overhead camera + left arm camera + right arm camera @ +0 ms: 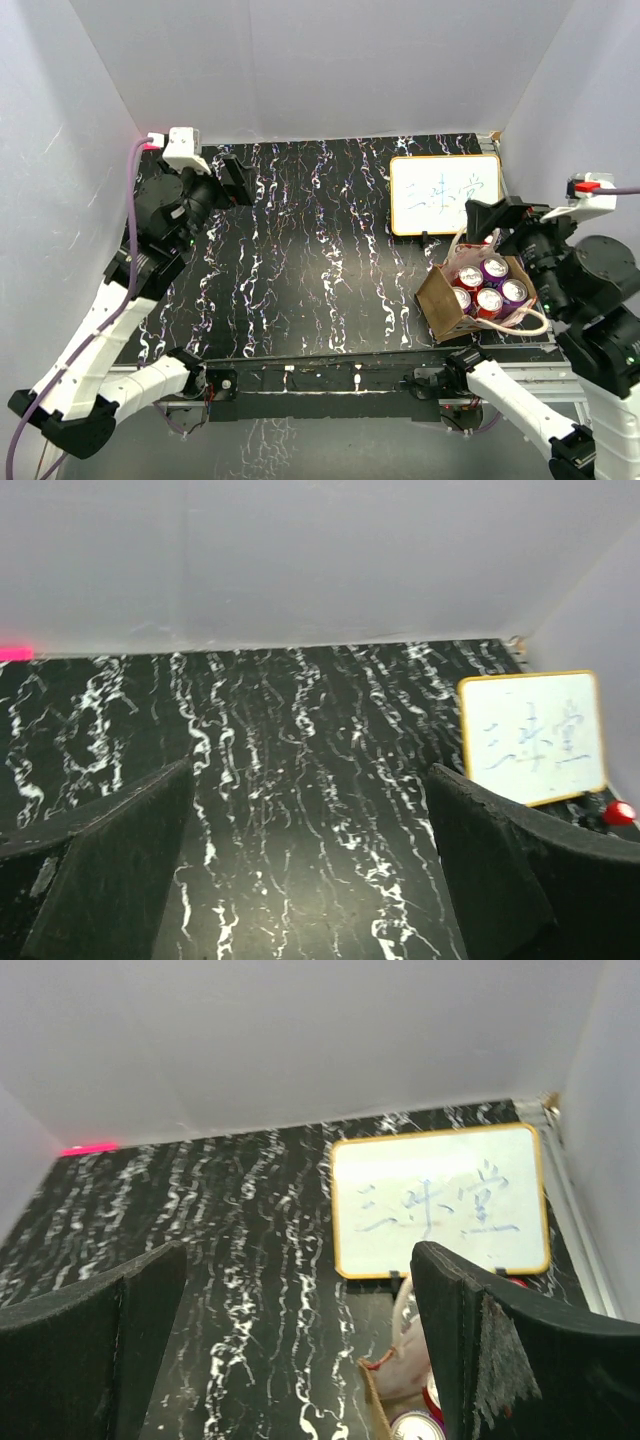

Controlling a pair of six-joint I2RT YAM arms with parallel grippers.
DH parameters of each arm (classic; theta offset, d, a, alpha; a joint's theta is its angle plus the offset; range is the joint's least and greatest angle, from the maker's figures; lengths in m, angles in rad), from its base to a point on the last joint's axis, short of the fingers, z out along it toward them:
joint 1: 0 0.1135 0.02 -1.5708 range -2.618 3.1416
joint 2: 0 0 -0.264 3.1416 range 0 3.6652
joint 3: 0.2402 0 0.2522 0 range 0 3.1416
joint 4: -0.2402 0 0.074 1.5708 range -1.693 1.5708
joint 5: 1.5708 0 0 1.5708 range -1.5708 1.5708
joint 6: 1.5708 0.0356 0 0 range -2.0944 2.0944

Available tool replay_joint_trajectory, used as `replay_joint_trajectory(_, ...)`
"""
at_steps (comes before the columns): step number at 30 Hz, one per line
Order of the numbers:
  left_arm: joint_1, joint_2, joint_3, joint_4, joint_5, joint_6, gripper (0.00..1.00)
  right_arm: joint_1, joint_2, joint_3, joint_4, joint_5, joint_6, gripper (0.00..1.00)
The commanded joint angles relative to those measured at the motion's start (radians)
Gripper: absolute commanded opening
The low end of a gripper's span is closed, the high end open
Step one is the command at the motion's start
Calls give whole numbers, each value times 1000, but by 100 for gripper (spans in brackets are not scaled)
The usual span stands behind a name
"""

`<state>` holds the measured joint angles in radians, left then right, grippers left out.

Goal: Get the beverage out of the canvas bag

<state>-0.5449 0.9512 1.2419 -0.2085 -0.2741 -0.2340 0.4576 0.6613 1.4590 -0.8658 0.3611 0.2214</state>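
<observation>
Several soda cans [489,300] with silver tops and red or purple rims stand upright inside the tan-brown, boxy canvas bag [438,300]. The bag sits on the black, white-veined desk [320,250], just beneath the right hand [488,215] and a little nearer that arm's base. The right hand hovers over the bag's far edge, fingers spread, nothing between them. Pale cream loop handles [541,324] hang over the bag's sides. Just beyond the right hand lies a yellow-framed white board [445,195] with writing. The left hand [237,178] hangs well apart from the bag, across the desk, fingers likewise spread and empty.
</observation>
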Motion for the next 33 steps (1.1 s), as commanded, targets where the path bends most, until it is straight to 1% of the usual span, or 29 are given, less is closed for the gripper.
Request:
replay_joint_trajectory(1,57,50,-13,36,-41,8,97,-110,32,-64,27,-4,35,98)
replay_joint_trajectory(8,103,132,-65,84,-76,44,97,-295,43,-222,47,-37,104,98)
replay_joint_trajectory(10,104,149,-84,100,-90,54,97,-345,44,-273,53,-55,118,98)
replay_joint_trajectory(15,85,160,-143,156,-98,88,97,-426,59,-342,17,-90,155,98)
replay_joint_trajectory(20,60,124,-220,235,-86,123,97,-473,53,-370,-43,-84,207,98)
replay_joint_trajectory(25,39,84,-272,292,-85,144,97,-495,22,-404,-93,-69,271,98)
replay_joint_trajectory(29,24,65,-291,321,-95,159,97,-502,8,-429,-129,-48,332,96)
replay_joint_trajectory(33,11,52,-302,344,-99,167,97,-506,22,-423,-165,-43,386,91)
